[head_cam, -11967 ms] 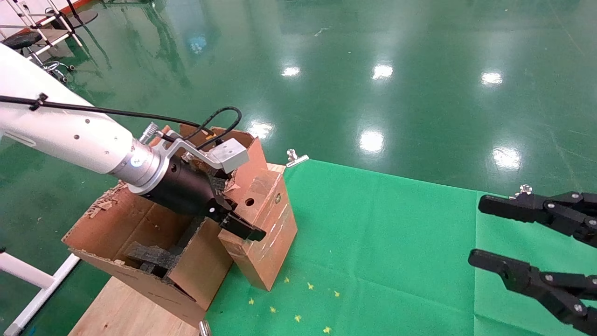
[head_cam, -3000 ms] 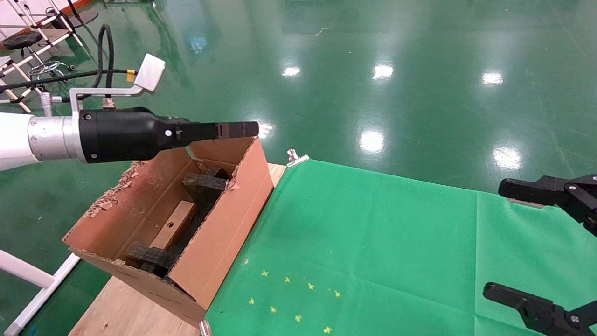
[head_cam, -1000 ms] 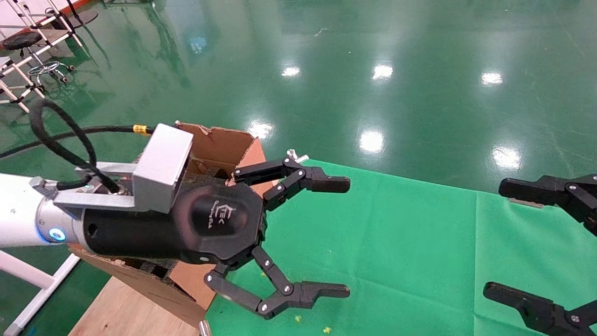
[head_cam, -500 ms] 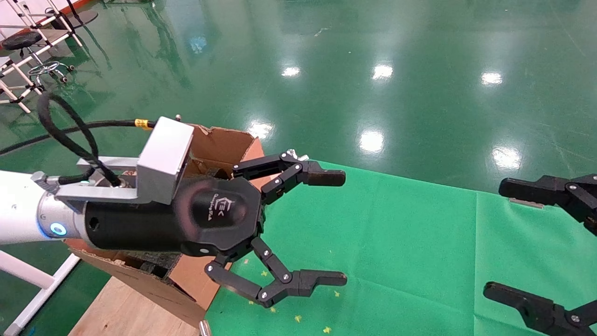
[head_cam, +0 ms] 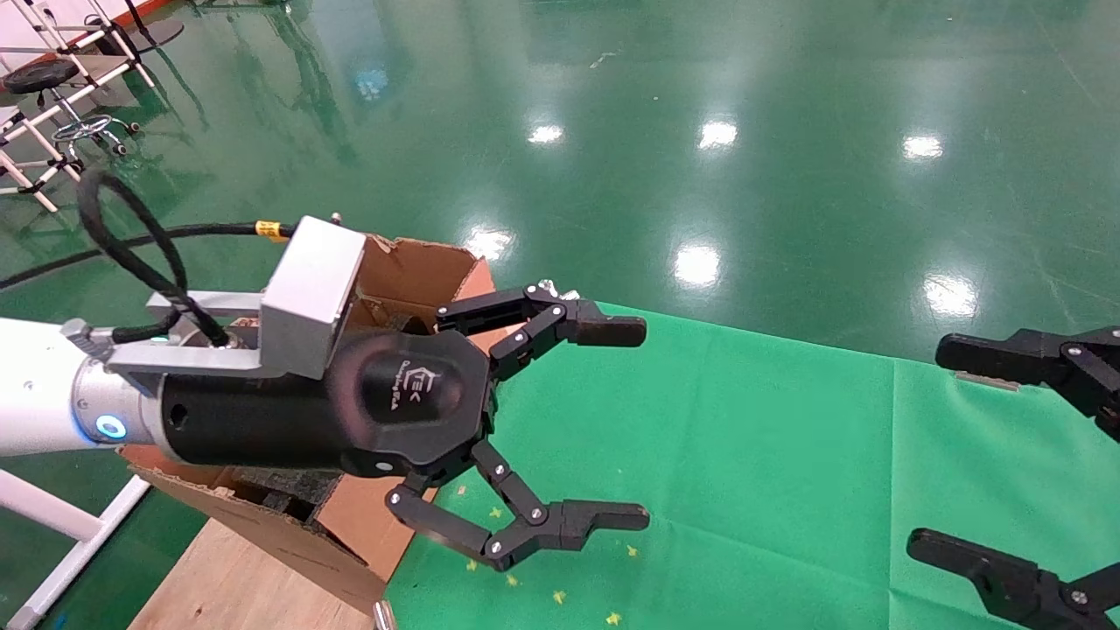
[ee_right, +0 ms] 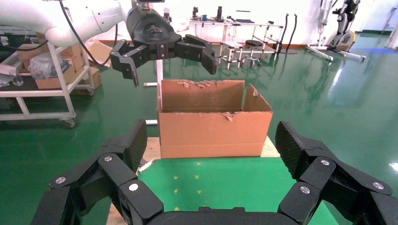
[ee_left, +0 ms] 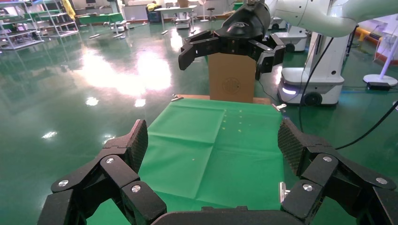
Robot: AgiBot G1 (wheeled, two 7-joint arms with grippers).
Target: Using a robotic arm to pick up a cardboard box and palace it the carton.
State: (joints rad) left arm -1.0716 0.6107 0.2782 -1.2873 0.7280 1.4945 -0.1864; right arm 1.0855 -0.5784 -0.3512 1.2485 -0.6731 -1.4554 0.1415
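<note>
The glossy green floor (head_cam: 787, 175) fills most of the head view. A green cloth (head_cam: 744, 437) is spread in front of it, with a bare wooden board (head_cam: 227, 586) beside it on the robot's left. On that board stands the carton (head_cam: 420, 262), open-topped, with ragged upper edges. The robotic arm (head_cam: 35, 411) reaches in from the left above the carton, and its black body covers most of the opening. Its gripper (head_cam: 645, 423) juts past the carton's cloth-side wall and hangs above the cloth, fingers spread wide and holding nothing. A silver block (head_cam: 311, 284) and a looped black cable (head_cam: 122, 227) sit on its wrist. The right gripper (head_cam: 926, 448) is parked well apart at the cloth's right edge, also spread and empty. A dark foam block (head_cam: 278, 500) shows at the carton's near end. The cardboard box cannot be seen in any view: the arm hides the carton's inside from the head camera, and the walls hide it from both wrist cameras. A metal clip (head_cam: 549, 287) sits at the cloth's far corner beside the carton, and small yellow marks (head_cam: 560, 598) dot the cloth nearby. The right wrist view alone shows the carton's long side whole, with a white trolley (ee_right: 42, 89) behind. The left wrist view has the left gripper (ee_left: 213, 154) fanned open in front, and shows a narrow carton face with a round printed mark (ee_left: 231, 86) and a white wheeled base (ee_left: 309, 84).
</note>
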